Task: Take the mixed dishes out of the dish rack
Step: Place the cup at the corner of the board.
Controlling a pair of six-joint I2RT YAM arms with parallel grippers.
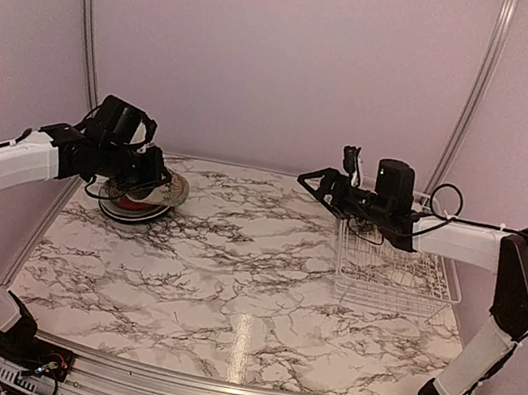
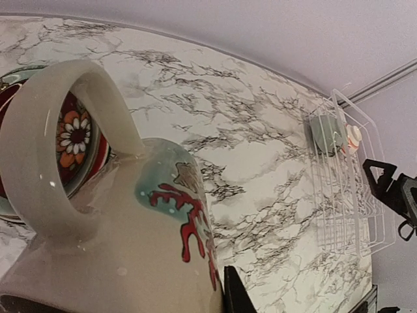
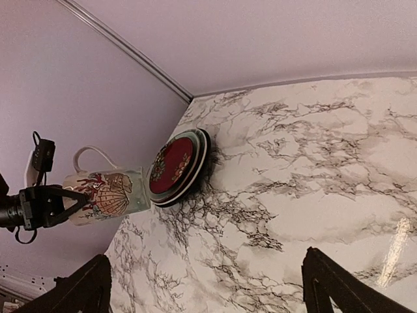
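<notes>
Mug — cream, looped handle, red coral and shell motif

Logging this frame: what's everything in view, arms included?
Table: one, white marble pattern with grey veins, under everything.
Plates: one stack, apparently three, dark red patterned on top, pale green and black rims below, far left of the table.
Mug: one, cream with a greenish band and red coral print, held over the plates; contact with them unclear.
Dish rack: one, white wire, right side of the table.
Small bowl: one, orange and white, at one end of the rack.
Pale green item: one, beside the bowl in the rack, too small to identify.
Left gripper: black, shut on the mug.
Right gripper: black, open, holding nothing, by the rack's far left corner.
</notes>
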